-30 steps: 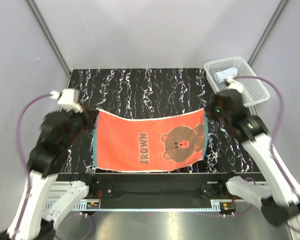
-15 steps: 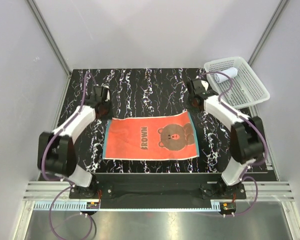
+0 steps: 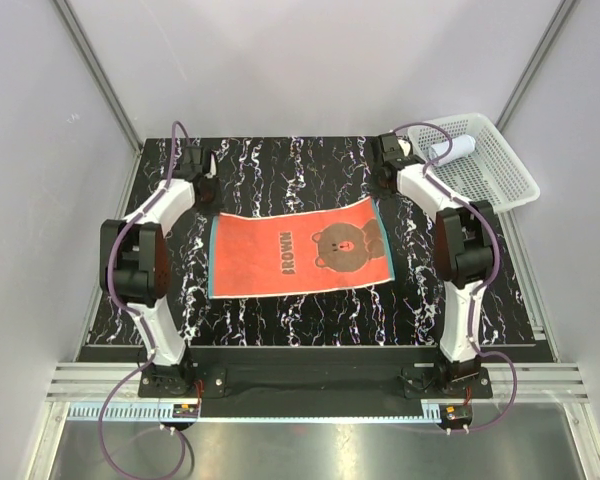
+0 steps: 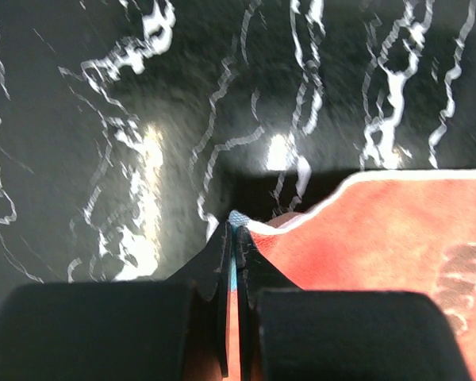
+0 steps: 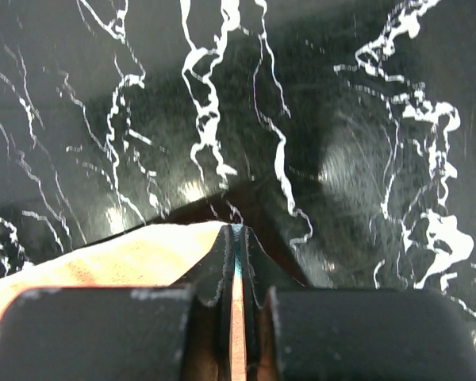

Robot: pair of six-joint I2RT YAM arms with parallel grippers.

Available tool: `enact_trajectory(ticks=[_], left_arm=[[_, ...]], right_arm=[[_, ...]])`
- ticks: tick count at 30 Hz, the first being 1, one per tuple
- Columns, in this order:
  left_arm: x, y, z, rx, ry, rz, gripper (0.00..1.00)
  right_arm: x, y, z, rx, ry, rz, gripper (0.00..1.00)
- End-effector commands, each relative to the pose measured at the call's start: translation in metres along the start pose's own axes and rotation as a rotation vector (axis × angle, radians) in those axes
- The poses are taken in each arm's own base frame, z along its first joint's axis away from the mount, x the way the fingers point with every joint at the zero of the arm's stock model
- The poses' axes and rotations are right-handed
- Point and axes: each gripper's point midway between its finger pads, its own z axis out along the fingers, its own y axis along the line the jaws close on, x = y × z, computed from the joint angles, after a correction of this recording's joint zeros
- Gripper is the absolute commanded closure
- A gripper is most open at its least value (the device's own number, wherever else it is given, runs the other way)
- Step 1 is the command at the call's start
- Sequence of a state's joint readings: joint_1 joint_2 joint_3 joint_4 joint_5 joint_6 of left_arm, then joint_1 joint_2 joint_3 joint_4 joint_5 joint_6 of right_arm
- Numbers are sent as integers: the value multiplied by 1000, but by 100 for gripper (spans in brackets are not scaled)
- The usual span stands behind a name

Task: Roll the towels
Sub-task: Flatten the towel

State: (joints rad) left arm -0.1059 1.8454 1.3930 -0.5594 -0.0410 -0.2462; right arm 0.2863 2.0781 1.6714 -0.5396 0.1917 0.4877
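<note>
Orange-red towel (image 3: 298,254): lying spread on the black marbled table (image 3: 280,165), bear print facing up and teal edging running down its left and right sides. I am holding it by its two far corners.
Left claw (image 4: 233,230): my fingers are pinching tight on the far left corner. A sliver of teal edging is showing between them, and the corner is sitting slightly raised with a shadow under it.
Right claw (image 5: 236,238): my fingers are squeezing narrowly on the far right corner, with a thin strip of cloth showing in the slit between them.
Change over the last second: a second ago I was holding the cloth up high, close to the overhead camera. Half a second ago it was coming down over the near part of the table. Now it is resting farther back, and both my arms are stretching out toward the far side.
White towel (image 3: 452,148): sitting rolled inside the white mesh basket (image 3: 495,172) at the table's far right corner, apart from the orange-red one.
Count: two towels are showing, one spread and one rolled. Two claws are gripping, one on each far corner. One basket is standing on the table.
</note>
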Motion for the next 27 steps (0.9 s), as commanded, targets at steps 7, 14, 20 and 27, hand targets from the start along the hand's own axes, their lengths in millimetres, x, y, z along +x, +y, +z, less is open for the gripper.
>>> enact_trajectory(ticks=[7,14,20,27], left_arm=[[-42,-2,0,30,-72,17,55],[-44,3,-53,24,-165,-29,16],[22,13,-78,33,-123,-157,17],[101,16,-100,110,-145,-424,23]], right_arm=[[-21,-10,3,73,-13,27,62],[-40,-41,-34,205,-95,27,22],[-31,-49,-85,144,-126,62,22],[31,-59,-131,-25,-82,133,23]])
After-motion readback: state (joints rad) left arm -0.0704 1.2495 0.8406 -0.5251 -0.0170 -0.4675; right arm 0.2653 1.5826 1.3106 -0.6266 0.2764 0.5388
